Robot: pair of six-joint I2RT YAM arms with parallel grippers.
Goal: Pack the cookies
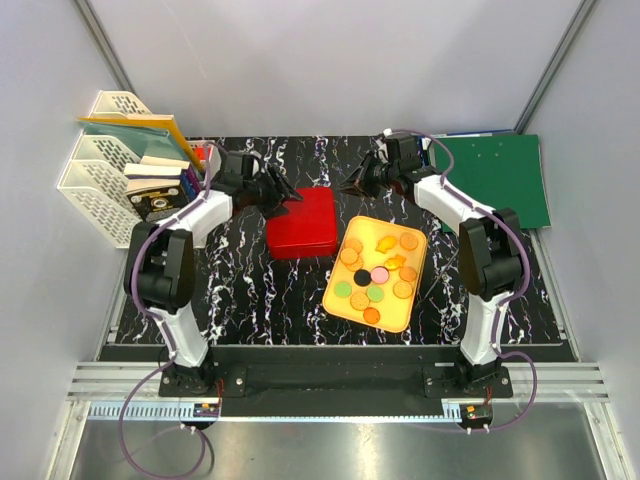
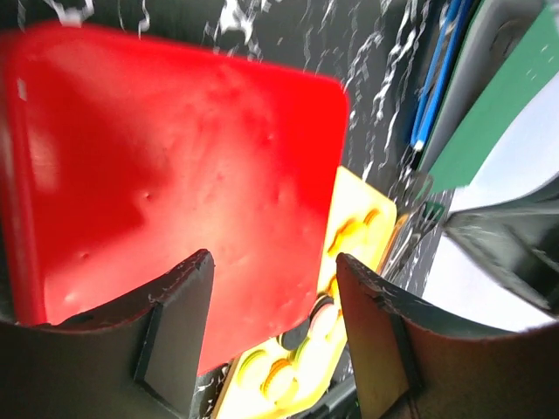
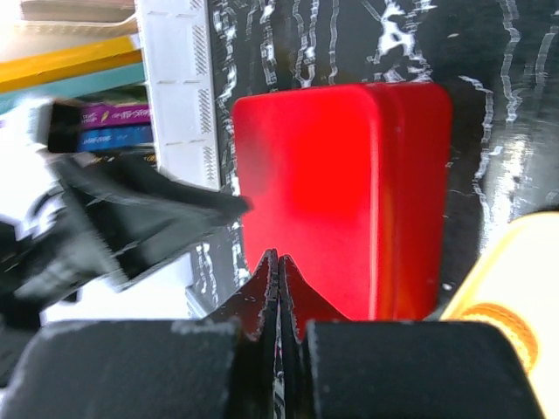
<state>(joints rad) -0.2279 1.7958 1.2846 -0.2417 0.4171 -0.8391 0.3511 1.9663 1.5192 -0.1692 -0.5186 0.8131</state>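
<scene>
cookies (image 1: 376,272) on yellow tray (image 1: 337,303), none held, left fingers (image 2: 179,336) parted over red box (image 1: 301,222), right fingers (image 3: 301,305) pressed together beyond tray

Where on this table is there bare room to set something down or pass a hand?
Widest bare marble: near side of the red box, between the left arm and the yellow tray. A narrow strip lies between tray and right arm. Crowded: the box's far edge, by the left end effector and right end effector.
</scene>
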